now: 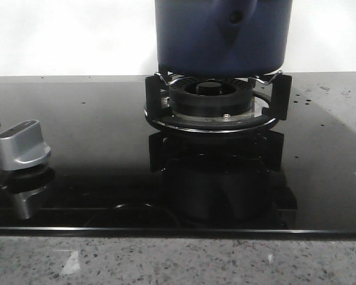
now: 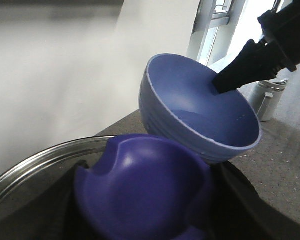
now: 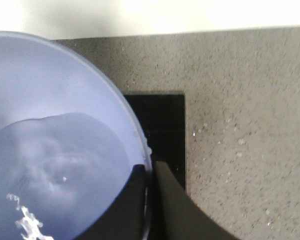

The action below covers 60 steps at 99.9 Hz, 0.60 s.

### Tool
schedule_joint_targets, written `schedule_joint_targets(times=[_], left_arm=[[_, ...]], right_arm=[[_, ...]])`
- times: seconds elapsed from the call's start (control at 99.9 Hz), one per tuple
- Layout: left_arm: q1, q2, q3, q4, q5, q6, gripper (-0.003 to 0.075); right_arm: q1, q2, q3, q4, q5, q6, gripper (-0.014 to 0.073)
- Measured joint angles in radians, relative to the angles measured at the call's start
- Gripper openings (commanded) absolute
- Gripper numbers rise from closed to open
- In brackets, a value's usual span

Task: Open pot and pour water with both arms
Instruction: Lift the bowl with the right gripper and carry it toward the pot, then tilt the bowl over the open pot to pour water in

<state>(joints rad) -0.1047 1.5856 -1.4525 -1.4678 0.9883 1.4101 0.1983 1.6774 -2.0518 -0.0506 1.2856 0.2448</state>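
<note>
The dark navy pot stands on the black burner ring; its top is cut off by the front view's edge. My left gripper is shut on the purple knob of the glass lid, whose metal rim curves off beside it. A light blue bowl hangs tilted just beyond the lid, with my right gripper pinching its rim. In the right wrist view that bowl holds water, and the right gripper is shut across its edge. Neither gripper shows in the front view.
A silver stove knob sits at the left of the glossy black cooktop. Grey speckled counter runs along the front. A silver metal container stands on the counter behind the bowl. The cooktop's corner lies under the bowl.
</note>
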Motion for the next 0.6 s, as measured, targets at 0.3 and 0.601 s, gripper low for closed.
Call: schedule_joint_targets(times=[0.3,0.601], left_arm=[[0.000,0.000,0.000,0.000,-0.002,0.000,0.0316],[0.000,0.000,0.000,0.000,-0.003,0.000,0.0316]], right_arm=[[0.050,0.023,-0.017,-0.061,0.002,0.017,-0.0046],[0.052,0.023,-0.023,-0.095,-0.065,0.021,-0.0046]])
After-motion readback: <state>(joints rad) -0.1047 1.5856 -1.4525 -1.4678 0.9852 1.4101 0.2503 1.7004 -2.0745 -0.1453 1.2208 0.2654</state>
